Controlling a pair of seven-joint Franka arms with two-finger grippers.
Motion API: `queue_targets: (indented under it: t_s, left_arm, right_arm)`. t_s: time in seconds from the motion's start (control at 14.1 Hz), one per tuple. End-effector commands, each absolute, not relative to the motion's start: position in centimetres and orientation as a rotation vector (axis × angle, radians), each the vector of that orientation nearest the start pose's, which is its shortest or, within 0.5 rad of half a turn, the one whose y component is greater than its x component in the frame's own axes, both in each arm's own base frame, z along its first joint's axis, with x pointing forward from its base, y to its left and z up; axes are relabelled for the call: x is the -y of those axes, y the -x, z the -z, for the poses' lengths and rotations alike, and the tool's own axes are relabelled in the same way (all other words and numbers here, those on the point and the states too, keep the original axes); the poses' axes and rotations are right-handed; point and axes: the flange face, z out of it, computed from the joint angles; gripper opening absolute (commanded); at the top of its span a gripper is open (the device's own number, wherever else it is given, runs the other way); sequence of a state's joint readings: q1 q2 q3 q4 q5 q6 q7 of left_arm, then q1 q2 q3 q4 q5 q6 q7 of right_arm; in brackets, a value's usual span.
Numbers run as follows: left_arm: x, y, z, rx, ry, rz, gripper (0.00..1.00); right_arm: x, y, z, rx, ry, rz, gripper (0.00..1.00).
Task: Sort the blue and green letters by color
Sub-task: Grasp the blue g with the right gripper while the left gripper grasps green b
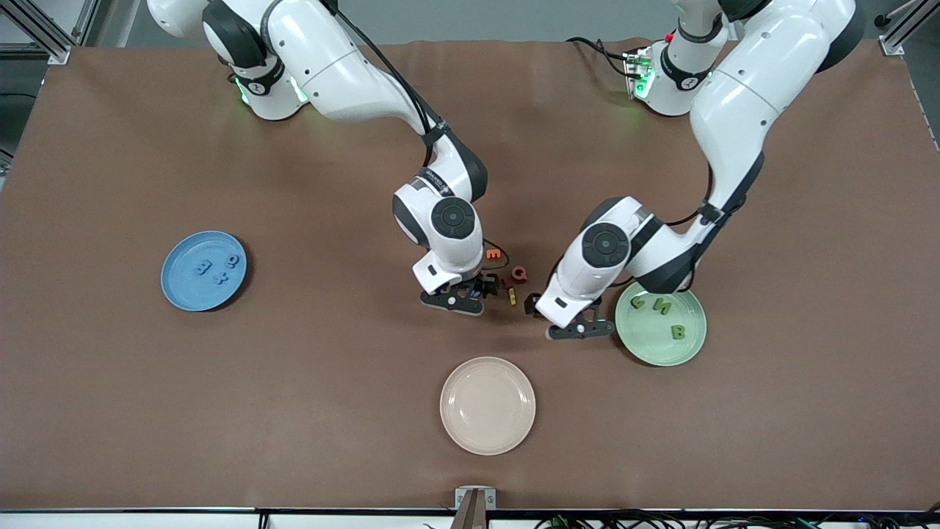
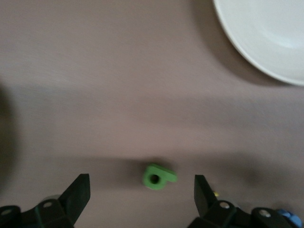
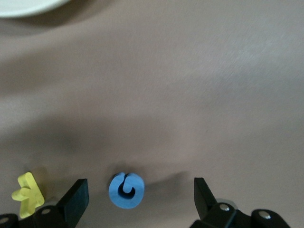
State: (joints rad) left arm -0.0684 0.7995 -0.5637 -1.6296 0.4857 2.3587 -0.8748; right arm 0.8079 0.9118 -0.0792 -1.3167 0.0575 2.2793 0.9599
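Front view: near the table's centre, the right gripper (image 1: 474, 291) and the left gripper (image 1: 559, 317) hang low; blue plate (image 1: 176, 283) and green plate (image 1: 690, 345) hold sorted letters. Left wrist view: jaws wide around a green letter (image 2: 159, 176). Right wrist view: jaws wide around a blue letter (image 3: 126, 190), beside a yellow letter (image 3: 29, 194).

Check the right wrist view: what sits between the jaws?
In the right wrist view, one blue letter lies on bare table between the right gripper's open jaws, nearer one jaw.
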Motion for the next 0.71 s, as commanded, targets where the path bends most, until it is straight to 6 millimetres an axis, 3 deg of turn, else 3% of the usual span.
queue_targets:
  t_s: [0.0,0.14,0.28,0.64]
  left_arm:
    - [37.4,-59.4,-19.7,0.017,3.223,0.059,0.93]
    - [38.0,-58.8,-18.9,-0.029,3.220,0.039,0.87]
    - [37.8,-58.8,-18.6,-0.063,3.217,0.036,0.80]
    - [36.7,-59.3,-17.6,-0.090,3.180,0.061,0.73]
  right_arm:
    - [-52.2,-54.6,-18.4,-0.405,3.080,0.103,0.87]
    - [-52.2,-54.5,-18.2,-0.419,3.080,0.099,0.66]
    - [-52.5,-54.1,-18.1,-0.422,3.080,0.097,0.52]
    - [-52.4,-54.1,-17.5,-0.434,3.084,0.092,0.44]
